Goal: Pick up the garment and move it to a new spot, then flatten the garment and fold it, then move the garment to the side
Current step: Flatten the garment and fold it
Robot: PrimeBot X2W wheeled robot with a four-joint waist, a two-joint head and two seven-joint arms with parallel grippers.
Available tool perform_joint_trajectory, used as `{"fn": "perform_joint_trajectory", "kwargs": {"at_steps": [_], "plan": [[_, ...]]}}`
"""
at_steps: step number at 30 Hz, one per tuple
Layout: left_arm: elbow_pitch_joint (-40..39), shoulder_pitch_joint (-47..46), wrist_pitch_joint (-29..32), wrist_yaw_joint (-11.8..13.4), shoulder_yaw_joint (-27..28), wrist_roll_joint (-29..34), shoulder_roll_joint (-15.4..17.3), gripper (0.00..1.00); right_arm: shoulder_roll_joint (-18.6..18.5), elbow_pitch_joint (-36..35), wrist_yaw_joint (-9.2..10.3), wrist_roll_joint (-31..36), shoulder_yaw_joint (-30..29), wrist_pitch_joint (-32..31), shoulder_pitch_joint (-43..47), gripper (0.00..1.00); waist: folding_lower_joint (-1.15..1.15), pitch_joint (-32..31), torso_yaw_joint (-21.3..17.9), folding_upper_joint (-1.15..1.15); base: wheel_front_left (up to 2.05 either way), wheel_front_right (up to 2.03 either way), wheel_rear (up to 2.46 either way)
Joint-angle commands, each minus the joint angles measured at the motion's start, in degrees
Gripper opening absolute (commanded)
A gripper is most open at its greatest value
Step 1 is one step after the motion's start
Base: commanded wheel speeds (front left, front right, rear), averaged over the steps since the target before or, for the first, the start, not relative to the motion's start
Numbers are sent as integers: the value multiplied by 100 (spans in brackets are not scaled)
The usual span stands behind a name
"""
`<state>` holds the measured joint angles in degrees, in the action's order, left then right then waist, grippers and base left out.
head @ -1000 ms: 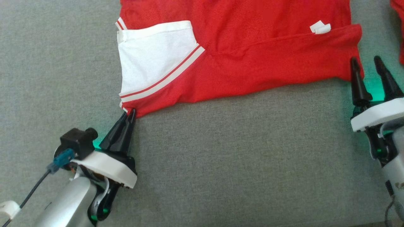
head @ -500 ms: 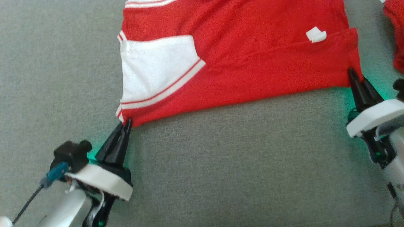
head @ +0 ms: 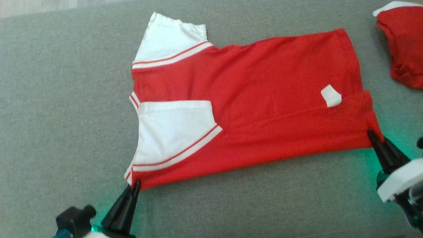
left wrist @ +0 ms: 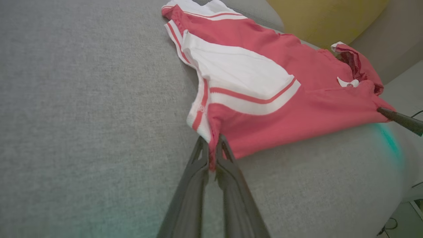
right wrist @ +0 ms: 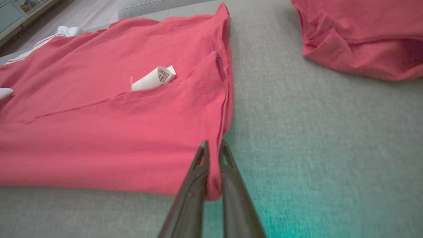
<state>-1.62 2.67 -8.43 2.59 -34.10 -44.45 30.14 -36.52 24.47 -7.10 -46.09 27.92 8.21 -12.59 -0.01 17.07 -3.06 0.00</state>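
Currently left hand (head: 134, 185) and right hand (head: 372, 134) each pinch a near corner of the red-and-white T-shirt (head: 264, 86); pull unevenly and you risk a corner slipping free.

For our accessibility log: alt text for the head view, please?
A red shirt with white sleeves lies spread on a grey surface, its near edge pinched at both corners: the left gripper at the sleeve end, the right gripper at the hem end. Another red garment lies upper right.
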Motion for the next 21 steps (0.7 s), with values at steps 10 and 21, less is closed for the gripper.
{"fn": "perform_joint_trajectory", "kwargs": {"at_steps": [10,21], "plan": [[-695,-175,146,236,243,178,485,100,-74,-811,-39,109,-597,436,353,100,1,178,-127,0,0,0,0],[-1128,-3488,2429,-402,789,-146,1294,100,116,-1443,-39,689,-1039,583,-111,100,1,1193,-178,0,0,0,0]]}}
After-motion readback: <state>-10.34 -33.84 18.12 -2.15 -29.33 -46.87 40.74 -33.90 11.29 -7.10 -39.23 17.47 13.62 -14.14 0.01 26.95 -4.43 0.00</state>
